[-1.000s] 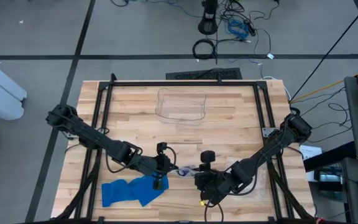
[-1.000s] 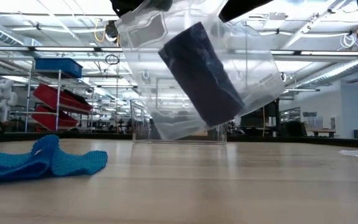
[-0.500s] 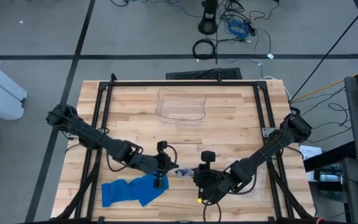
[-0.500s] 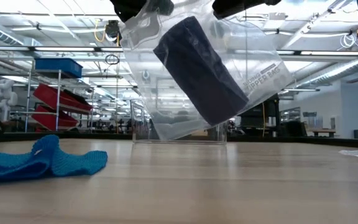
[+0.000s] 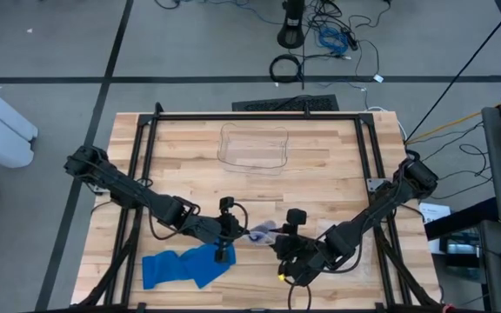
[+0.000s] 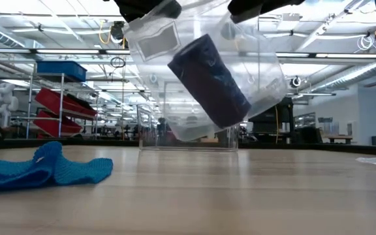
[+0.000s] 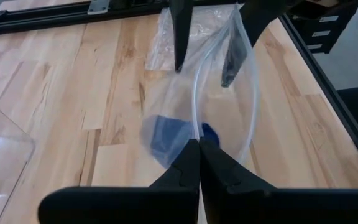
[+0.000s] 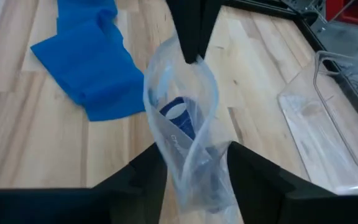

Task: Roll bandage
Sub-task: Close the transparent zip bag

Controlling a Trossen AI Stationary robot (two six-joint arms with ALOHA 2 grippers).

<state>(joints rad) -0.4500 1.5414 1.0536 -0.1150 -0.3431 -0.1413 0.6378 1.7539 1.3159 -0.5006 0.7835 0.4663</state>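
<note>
A clear zipper bag (image 6: 201, 72) holding a dark rolled bandage (image 6: 209, 79) hangs above the table (image 5: 320, 165), the left gripper (image 7: 197, 163) with jaws clamped together on its rim and the right gripper (image 8: 191, 171) with jaws apart around the other end, so bagging seems under way and sealing or setting down comes next.

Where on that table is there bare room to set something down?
Bare wood lies on either side of the clear tray at the far edge, and between it and the arms. The near edge is crowded: blue bandage, and both hands, left hand and right hand, at the plastic bag.
</note>
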